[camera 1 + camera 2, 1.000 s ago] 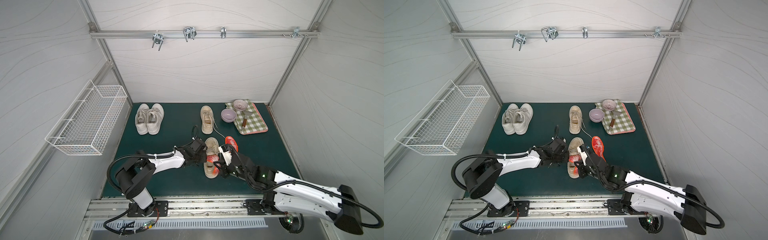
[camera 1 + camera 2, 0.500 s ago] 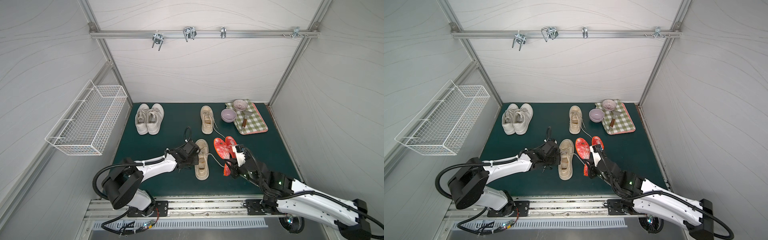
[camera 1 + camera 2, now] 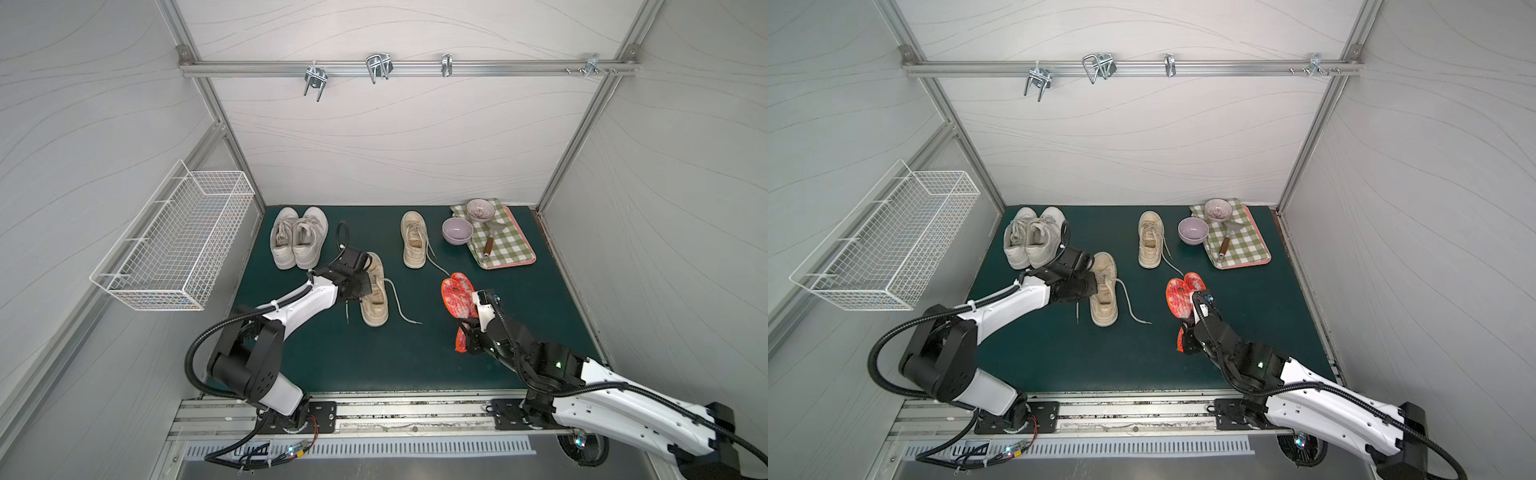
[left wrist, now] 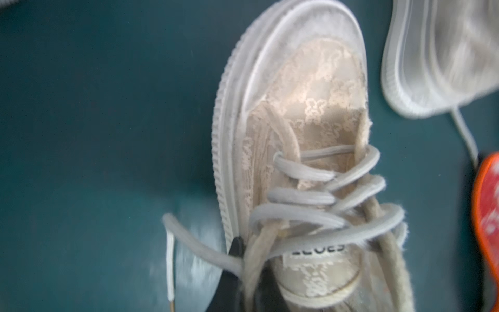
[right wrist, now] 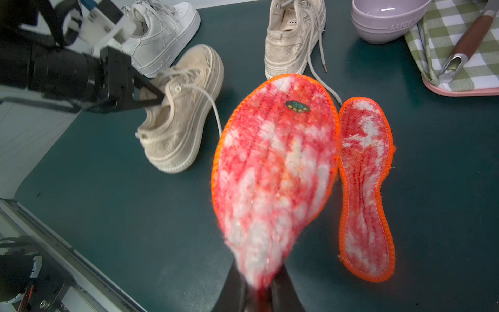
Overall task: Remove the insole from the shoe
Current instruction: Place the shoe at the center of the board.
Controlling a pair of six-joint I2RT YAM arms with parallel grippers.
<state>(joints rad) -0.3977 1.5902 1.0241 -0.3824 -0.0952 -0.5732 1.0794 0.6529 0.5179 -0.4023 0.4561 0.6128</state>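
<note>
While my left gripper pinched shut on the collar of the beige shoe, carrying it back and to the left, my right gripper was clamped on the heel end of the fuzzy red insole. And there it was: clear of the shoe, hanging above the counter with its toe end pointing away from me! The split made sense to me, one side holding on so the shoe could not ride along, the other pulling. With the insole well apart from the shoe, I judged only the set-down was left.

A second insole lay flat just beside the one I held, the obvious place to pair them. Watch that lace though: it trailed from the far beige shoe right up to the two insoles. Further back sat the white sneakers, a lilac bowl and a checked cloth; a wire basket hung on the wall. None of those blocked me.
</note>
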